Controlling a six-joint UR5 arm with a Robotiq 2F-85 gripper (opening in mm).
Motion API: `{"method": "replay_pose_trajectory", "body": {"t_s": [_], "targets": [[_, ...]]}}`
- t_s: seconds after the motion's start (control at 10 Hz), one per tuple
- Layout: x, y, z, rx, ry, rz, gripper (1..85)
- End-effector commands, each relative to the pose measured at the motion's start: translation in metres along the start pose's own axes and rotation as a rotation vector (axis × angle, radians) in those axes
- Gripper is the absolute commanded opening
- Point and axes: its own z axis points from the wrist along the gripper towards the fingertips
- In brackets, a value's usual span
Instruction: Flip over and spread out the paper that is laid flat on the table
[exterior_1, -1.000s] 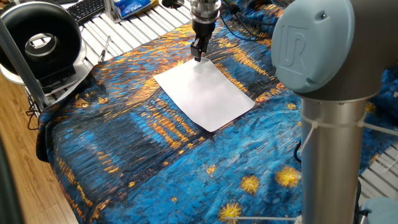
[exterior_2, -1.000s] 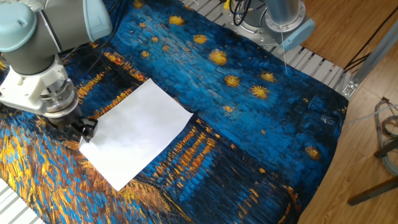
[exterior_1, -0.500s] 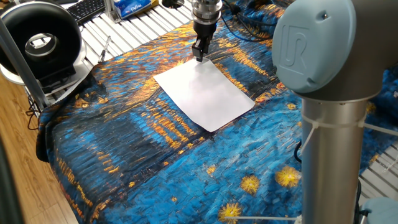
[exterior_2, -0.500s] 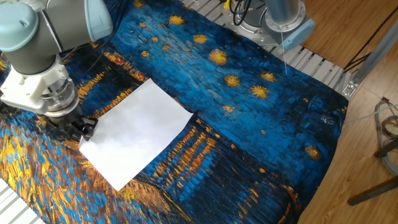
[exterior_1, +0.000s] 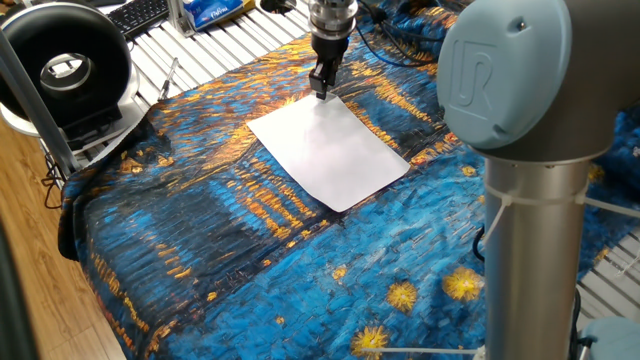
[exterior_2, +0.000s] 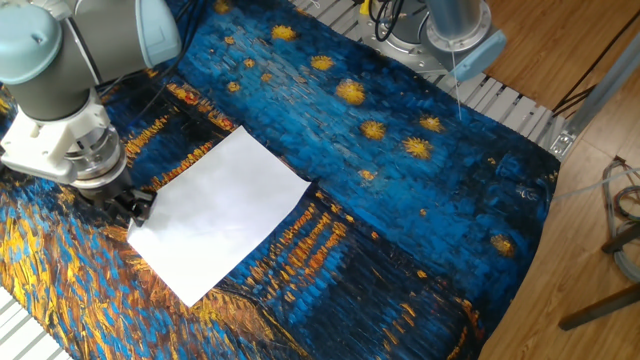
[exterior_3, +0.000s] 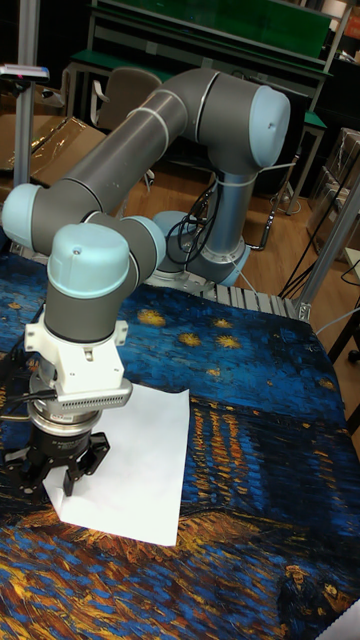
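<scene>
- One black two-finger tool (exterior_3: 68, 478) sits at your near corner of the thin white rectangular paper (exterior_3: 132, 468), jaws about half open; whether they pinch it, you cannot tell.
- Beyond the tool, the paper's long axis runs away across the blue-and-gold cloth table (exterior_3: 260, 440), lying flat.

The plain white rectangular paper sheet (exterior_1: 329, 151) lies flat and unfolded, set diagonally on the table (exterior_1: 200, 250), which is draped in blue cloth with orange-gold streaks and yellow starbursts.
</scene>
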Motion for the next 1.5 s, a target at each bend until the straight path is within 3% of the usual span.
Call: {"method": "replay_pose_trajectory", "body": {"t_s": [0.0, 1.1, 1.4], "targets": [[-0.0024, -0.0004, 0.0004, -0.005, -0.007, 0.009, 45.0], [-0.0086, 0.0005, -0.0024, 0.001, -0.023, 0.041, 38.0], [-0.0097, -0.0005, -0.0024, 0.005, -0.026, 0.067, 30.7]]}}
